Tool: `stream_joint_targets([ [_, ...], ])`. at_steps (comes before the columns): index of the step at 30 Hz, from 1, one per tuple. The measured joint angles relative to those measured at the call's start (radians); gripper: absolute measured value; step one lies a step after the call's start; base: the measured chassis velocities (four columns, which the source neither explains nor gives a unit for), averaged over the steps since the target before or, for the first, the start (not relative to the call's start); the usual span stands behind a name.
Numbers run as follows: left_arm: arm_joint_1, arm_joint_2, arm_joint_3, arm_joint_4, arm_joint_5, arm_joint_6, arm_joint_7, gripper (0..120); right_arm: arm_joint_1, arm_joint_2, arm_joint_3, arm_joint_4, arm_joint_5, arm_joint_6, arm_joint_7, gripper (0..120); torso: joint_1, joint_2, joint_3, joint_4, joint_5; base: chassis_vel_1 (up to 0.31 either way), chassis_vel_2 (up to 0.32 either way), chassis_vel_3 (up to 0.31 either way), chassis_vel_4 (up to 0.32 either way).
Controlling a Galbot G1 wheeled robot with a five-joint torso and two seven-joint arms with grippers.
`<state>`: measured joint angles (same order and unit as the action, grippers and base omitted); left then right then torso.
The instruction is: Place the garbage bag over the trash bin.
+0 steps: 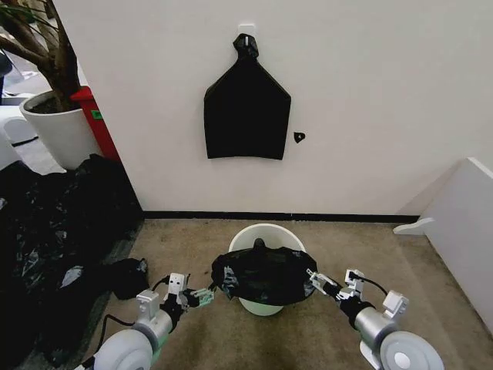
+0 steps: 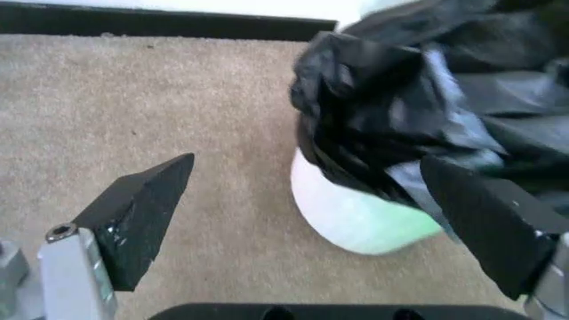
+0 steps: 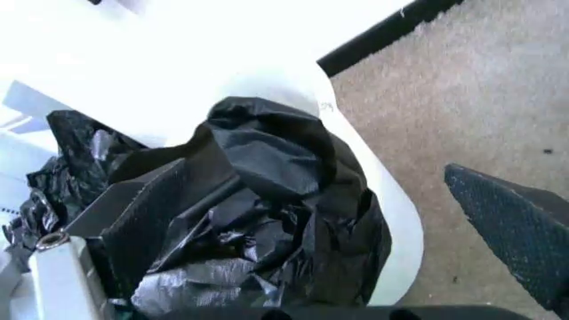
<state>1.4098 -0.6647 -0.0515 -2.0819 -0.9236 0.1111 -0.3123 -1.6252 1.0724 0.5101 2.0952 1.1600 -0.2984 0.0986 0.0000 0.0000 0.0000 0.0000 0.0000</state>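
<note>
On your far left a big heap of black plastic (image 1: 54,223) lies on the carpet (image 1: 192,231) beside a white plant pot (image 1: 58,127). Your left gripper (image 1: 206,294) sits just left of the trash bin (image 1: 266,231), its fingers (image 2: 133,213) spread wide with nothing between them; one fingertip is right at the bag's left edge. The garbage bag (image 1: 266,274) is draped over the near half of the bin's rim, bunched and wrinkled, while the far rim is bare. On the wall (image 1: 370,92) above hangs a flat black bundle (image 1: 246,116). Your right gripper (image 1: 314,279) is at the bag's right edge, jaws wide apart, gripping nothing.
</note>
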Motion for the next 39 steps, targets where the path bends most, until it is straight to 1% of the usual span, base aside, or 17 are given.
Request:
stream_joint_targets([
  [2, 0.047, 0.015, -0.024, -0.039, 0.002, 0.000, -0.003, 100, -0.025, -0.002, 0.020, 0.027, -0.019, 0.007, -0.007, 100, 0.000, 0.000, 0.000, -0.0001, 0.0000, 0.000, 0.000, 0.000, 0.000],
  [3, 0.099, 0.024, -0.065, -0.074, 0.006, 0.000, -0.011, 100, -0.044, -0.003, 0.038, 0.059, -0.036, 0.012, -0.007, 100, 0.000, 0.000, 0.000, -0.0002, -0.0001, 0.000, 0.000, 0.000, 0.000],
  [4, 0.099, 0.024, -0.065, -0.074, 0.006, 0.000, -0.011, 100, -0.044, -0.003, 0.038, 0.059, -0.036, 0.012, -0.007, 100, 0.000, 0.000, 0.000, -0.0002, -0.0001, 0.000, 0.000, 0.000, 0.000],
  [6, 0.156, 0.030, -0.128, -0.124, 0.006, -0.001, -0.028, 100, -0.049, -0.014, 0.070, 0.102, -0.057, 0.014, -0.009, 100, 0.000, 0.000, 0.000, 0.0001, 0.0000, 0.000, 0.000, 0.000, 0.000],
  [9, 0.195, 0.024, -0.234, -0.181, 0.015, 0.001, -0.050, 100, 0.009, -0.052, 0.116, 0.129, -0.101, -0.015, -0.008, 100, 0.000, 0.000, 0.000, 0.0000, -0.0001, 0.000, 0.000, 0.000, 0.000],
  [11, 0.201, 0.017, -0.315, -0.195, 0.056, 0.002, -0.049, 100, 0.060, -0.080, 0.139, 0.127, -0.144, -0.053, -0.011, 100, 0.000, 0.000, 0.000, 0.0002, 0.0000, 0.000, 0.000, 0.000, 0.000],
  [12, 0.201, 0.017, -0.315, -0.195, 0.056, 0.002, -0.049, 100, 0.060, -0.080, 0.139, 0.127, -0.144, -0.053, -0.011, 100, 0.000, 0.000, 0.000, 0.0002, 0.0000, 0.000, 0.000, 0.000, 0.000],
  [15, 0.225, 0.032, -0.433, -0.210, 0.128, 0.001, -0.026, 100, 0.128, -0.120, 0.147, 0.094, -0.209, -0.096, -0.035, 100, 0.000, 0.000, 0.000, -0.0002, -0.0003, 0.000, 0.000, 0.000, 0.000],
  [19, 0.325, 0.054, -0.629, -0.264, 0.178, 0.002, -0.003, 100, 0.267, -0.165, 0.082, 0.019, -0.260, -0.151, -0.071, 100, 0.000, 0.000, 0.000, -0.0003, 0.0001, 0.000, 0.000, 0.000, 0.000],
  [20, 0.325, 0.054, -0.629, -0.264, 0.178, 0.002, -0.003, 100, 0.267, -0.165, 0.082, 0.019, -0.260, -0.151, -0.071, 100, 0.000, 0.000, 0.000, -0.0003, 0.0001, 0.000, 0.000, 0.000, 0.000],
  [21, 0.362, 0.054, -0.687, -0.282, 0.189, 0.004, 0.009, 100, 0.317, -0.175, 0.058, -0.005, -0.267, -0.167, -0.082, 100, 0.000, 0.000, 0.000, 0.0000, 0.0001, 0.000, 0.000, 0.000, 0.000],
  [24, 0.459, 0.034, -0.824, -0.323, 0.215, 0.012, 0.129, 100, 0.467, -0.201, -0.008, -0.077, -0.285, -0.213, -0.117, 100, 0.000, 0.000, 0.000, 0.0009, 0.0002, 0.000, 0.000, 0.000, 0.000],
  [27, 0.475, 0.032, -0.847, -0.334, 0.226, 0.018, 0.172, 100, 0.506, -0.223, -0.016, -0.096, -0.283, -0.257, -0.142, 100, 0.000, 0.000, 0.000, 0.0011, 0.0004, 0.000, 0.000, 0.000, 0.000],
  [29, 0.485, 0.024, -0.853, -0.345, 0.222, 0.024, 0.173, 100, 0.533, -0.253, -0.030, -0.115, -0.279, -0.286, -0.169, 100, 0.000, 0.000, 0.000, -0.0011, -0.0009, 0.000, 0.000, 0.000, 0.000],
  [33, 0.593, -0.069, -0.937, -0.385, 0.226, 0.028, 0.184, 100, 0.681, -0.310, -0.156, -0.193, -0.270, -0.415, -0.291, 100, 0.000, 0.000, 0.000, -0.0003, 0.0001, 0.000, 0.000, 0.000, 0.000],
  [35, 0.617, -0.087, -0.952, -0.392, 0.233, 0.025, 0.189, 100, 0.716, -0.315, -0.192, -0.211, -0.268, -0.428, -0.302, 100, 0.000, 0.000, 0.000, 0.0002, -0.0001, 0.000, 0.000, 0.000, 0.000],
  [39, 0.693, -0.161, -0.997, -0.418, 0.284, 0.001, 0.221, 100, 0.925, -0.309, -0.396, -0.333, -0.285, -0.440, -0.349, 100, 0.000, 0.000, 0.000, 0.0005, -0.0003, 0.000, 0.000, 0.000, 0.000],
])
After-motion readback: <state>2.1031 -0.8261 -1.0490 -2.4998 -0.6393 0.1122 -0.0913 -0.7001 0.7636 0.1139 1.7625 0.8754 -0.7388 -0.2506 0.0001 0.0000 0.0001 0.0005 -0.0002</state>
